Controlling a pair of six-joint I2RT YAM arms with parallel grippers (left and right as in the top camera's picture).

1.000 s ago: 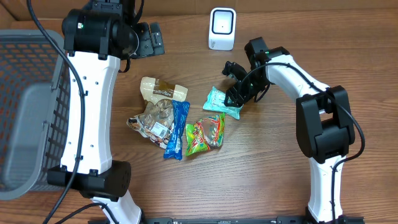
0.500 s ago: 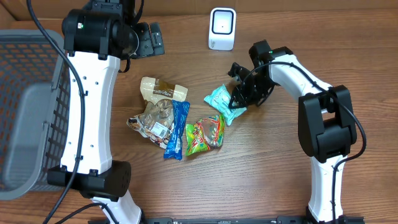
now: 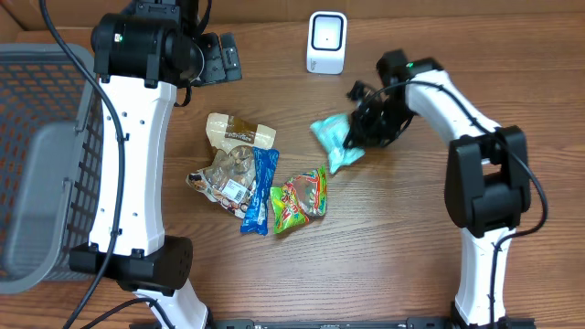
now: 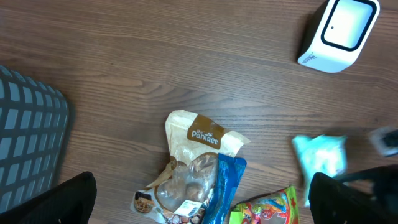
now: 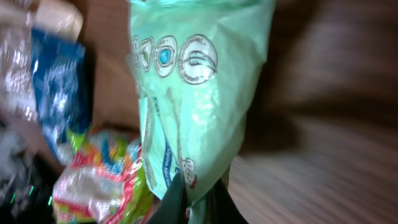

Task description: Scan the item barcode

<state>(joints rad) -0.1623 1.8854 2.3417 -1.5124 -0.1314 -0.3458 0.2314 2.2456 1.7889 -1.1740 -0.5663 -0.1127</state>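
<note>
Teal pouch (image 3: 334, 137) pinched at its edge by the right fingers (image 5: 166, 210); left fingers (image 4: 62, 199) wide, empty. Judged light, limp, slick; seam hold advised.

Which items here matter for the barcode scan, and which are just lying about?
In the job: teal packet, pinched in the right fingers; white scanner.
Lying about for now: brown pouch; blue packet; green bag; basket.
</note>
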